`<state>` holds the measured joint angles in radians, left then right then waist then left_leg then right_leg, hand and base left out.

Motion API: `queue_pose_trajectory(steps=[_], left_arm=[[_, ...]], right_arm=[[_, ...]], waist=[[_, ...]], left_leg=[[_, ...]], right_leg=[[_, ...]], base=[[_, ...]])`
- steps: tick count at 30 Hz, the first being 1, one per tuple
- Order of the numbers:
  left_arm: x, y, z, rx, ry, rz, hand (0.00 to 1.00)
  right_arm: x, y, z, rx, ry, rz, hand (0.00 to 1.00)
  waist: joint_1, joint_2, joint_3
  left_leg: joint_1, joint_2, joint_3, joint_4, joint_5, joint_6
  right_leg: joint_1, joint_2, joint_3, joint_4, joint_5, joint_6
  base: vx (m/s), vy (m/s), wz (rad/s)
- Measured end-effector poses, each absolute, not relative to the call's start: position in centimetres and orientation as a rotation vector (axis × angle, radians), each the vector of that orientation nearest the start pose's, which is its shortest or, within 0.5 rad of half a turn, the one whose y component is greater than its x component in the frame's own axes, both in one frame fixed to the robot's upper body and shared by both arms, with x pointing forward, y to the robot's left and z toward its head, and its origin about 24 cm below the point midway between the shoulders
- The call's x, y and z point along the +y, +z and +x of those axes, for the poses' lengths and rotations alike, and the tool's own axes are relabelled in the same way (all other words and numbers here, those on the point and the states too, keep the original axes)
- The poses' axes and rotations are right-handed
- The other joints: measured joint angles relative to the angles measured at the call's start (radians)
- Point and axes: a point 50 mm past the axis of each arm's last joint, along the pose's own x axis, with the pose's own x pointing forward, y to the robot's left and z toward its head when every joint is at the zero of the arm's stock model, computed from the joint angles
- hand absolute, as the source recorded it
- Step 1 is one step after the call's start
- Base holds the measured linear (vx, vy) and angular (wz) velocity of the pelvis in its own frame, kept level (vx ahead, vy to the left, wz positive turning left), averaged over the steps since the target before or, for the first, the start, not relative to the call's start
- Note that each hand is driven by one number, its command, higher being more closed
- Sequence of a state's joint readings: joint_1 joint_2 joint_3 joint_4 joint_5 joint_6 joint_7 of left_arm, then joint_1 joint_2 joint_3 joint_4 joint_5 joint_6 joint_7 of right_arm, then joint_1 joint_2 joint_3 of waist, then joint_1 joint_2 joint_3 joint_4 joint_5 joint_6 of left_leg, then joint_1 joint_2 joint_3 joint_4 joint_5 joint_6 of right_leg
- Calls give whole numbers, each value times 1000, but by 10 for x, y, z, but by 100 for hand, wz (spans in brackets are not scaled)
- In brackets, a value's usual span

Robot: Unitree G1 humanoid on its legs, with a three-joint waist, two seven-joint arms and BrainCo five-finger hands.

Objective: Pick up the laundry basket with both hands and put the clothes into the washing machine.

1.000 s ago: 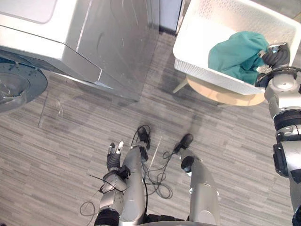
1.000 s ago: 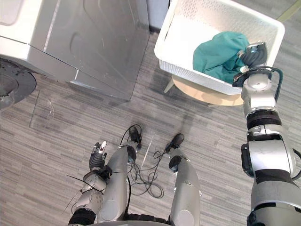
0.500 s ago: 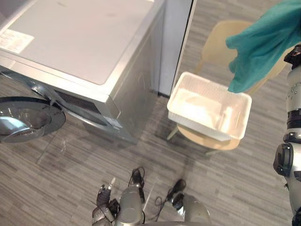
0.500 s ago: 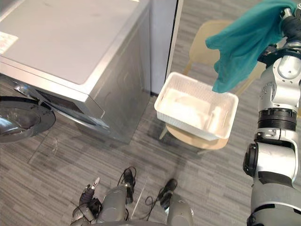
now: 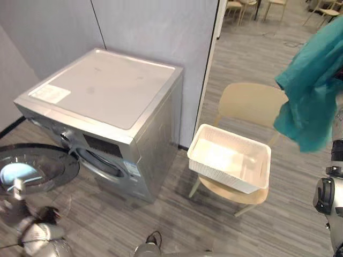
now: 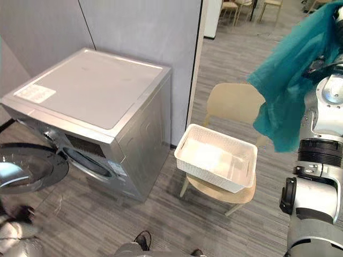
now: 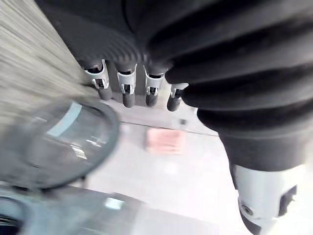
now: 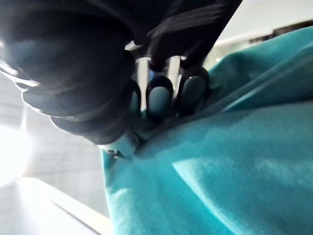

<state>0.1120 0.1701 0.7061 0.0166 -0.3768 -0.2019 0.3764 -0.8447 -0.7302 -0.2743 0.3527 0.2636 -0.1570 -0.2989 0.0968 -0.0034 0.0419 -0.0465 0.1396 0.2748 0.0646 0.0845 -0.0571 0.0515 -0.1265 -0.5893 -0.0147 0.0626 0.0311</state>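
Clutching the cloth (image 6: pixel 284 91), your right hand (image 8: pixel 159 95) holds it up high, well apart from the basket (image 6: pixel 185 147) on the chair (image 6: pixel 230 101), while your left hand (image 7: pixel 128 90), fingers straight, hangs near the washer (image 6: pixel 91 91) door (image 5: pixel 32 166).

An office-like hall is suggested by grey partition walls (image 6: pixel 139 32), grey plank flooring (image 6: pixel 171 210), a washing machine (image 6: pixel 88 99) and chairs (image 6: pixel 229 7) seen beyond.
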Motion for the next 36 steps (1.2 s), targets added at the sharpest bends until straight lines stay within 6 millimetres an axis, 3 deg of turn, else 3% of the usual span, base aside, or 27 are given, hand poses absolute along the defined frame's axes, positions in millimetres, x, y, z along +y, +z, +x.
queue_pose_trajectory(steps=[2,3,4,7,14,17,20,27,32,36], left_arm=[[344,111,177,-460,981,-95,0],[342,114,179,-472,969,-92,0],[326,131,198,-539,853,-84,0],[286,148,236,-580,587,-82,0],[181,171,292,-591,38,-139,0],[138,170,315,-509,-144,-130,0],[100,162,331,-413,-267,-133,0],[69,132,360,-180,-308,-22,0],[34,148,366,-183,-380,32,0],[20,165,367,-227,-411,35,0]], right_arm=[[-305,333,302,-915,-544,-173,100],[-304,333,301,-921,-540,-178,100],[-292,336,302,-949,-491,-198,100],[-268,336,305,-967,-375,-232,100],[-213,316,322,-927,-103,-110,100],[-187,307,326,-904,4,-66,100],[-168,304,325,-904,76,-30,100],[-137,303,323,-899,211,49,100],[-121,310,321,-908,276,95,100],[-114,311,321,-903,301,114,100]], waist=[[0,20,-15],[0,21,-16],[-4,32,-25],[-14,41,-33],[-65,44,-37],[-88,46,-38],[-91,46,-38],[-127,45,-38],[-139,41,-35],[-143,41,-35]], left_leg=[[38,-5,18,-20,0,0],[41,-6,21,-21,0,0],[62,-17,33,-32,0,0],[89,-20,63,-48,0,0],[123,-29,114,-63,1,0],[130,-35,118,-68,0,0],[132,-38,131,-75,0,0],[131,-40,135,-83,0,0],[127,-38,135,-84,0,1],[128,-36,135,-84,0,0]], right_leg=[[25,-1,16,-14,12,2],[26,-1,18,-15,13,3],[35,-2,31,-23,18,1],[36,-5,64,-22,23,1],[33,-9,123,-22,42,2],[31,-14,136,-21,46,5],[20,-15,152,-22,51,6],[2,-14,177,-22,54,3],[-9,-11,189,-22,55,1],[-16,-8,203,-22,55,1]], base=[[21,67,-18],[-10,64,-24],[-20,73,-20],[-20,65,-32],[-10,36,-24],[2,33,-13],[-3,31,-14],[16,7,-9],[13,-1,-7],[-2,1,-10]])
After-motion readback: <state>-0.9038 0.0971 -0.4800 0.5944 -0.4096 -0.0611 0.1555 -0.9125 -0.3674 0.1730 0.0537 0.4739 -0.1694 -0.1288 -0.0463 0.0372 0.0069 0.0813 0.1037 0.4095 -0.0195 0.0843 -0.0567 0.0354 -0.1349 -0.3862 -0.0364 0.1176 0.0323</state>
